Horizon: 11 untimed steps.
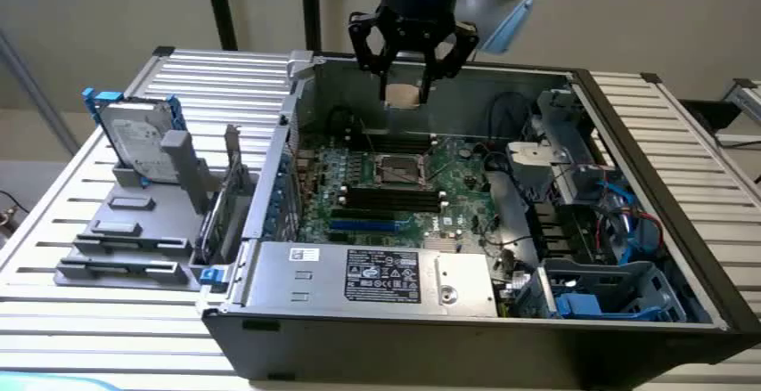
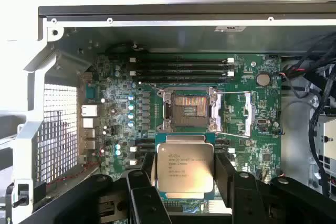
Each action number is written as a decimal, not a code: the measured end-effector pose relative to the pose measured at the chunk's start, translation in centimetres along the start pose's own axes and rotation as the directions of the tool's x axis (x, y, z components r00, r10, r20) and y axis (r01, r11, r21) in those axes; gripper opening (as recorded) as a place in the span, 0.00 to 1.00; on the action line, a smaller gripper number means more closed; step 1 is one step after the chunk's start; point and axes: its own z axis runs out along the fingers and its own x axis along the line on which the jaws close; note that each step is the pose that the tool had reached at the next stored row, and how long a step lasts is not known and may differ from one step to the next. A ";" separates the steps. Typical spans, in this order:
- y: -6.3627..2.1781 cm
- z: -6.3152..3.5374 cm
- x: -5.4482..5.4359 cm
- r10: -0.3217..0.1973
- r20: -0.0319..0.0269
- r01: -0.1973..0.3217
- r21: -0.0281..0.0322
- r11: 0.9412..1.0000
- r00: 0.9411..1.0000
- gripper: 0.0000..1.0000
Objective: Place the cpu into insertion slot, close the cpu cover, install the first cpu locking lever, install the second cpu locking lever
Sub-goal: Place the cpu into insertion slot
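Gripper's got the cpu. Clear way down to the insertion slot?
Probably yes. The gripper holds the cpu above the open case, and the insertion slot lies uncovered, nothing over it.

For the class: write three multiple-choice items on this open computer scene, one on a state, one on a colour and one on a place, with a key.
1. The square black silver-rimmed socket is: A empty; B filled; C under a fan.
2. The circuit board around it is: A red; B green; C white.
3. The pale flat square chip is: A in the socket; B between the black pincer's fingers; C on a shelf.
Key: 1 A, its bare contacts show; 2 B, green surrounds the socket; 3 B, the fingers flank the chip above the board.
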 end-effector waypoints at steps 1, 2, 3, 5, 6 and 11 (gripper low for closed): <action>0.00 0.00 0.0 0.000 0.000 0.000 0.000 1.000 1.000 0.55; 0.00 0.00 0.0 0.000 0.000 0.000 0.000 1.000 1.000 0.55; 0.00 0.00 0.0 0.000 0.000 0.000 0.000 1.000 1.000 0.55; 0.00 0.00 0.0 0.000 0.000 0.000 0.000 1.000 1.000 0.55; 0.00 0.00 0.0 0.000 0.000 0.000 0.000 1.000 1.000 0.55; 0.00 0.00 0.0 0.000 0.000 0.000 0.000 1.000 1.000 0.55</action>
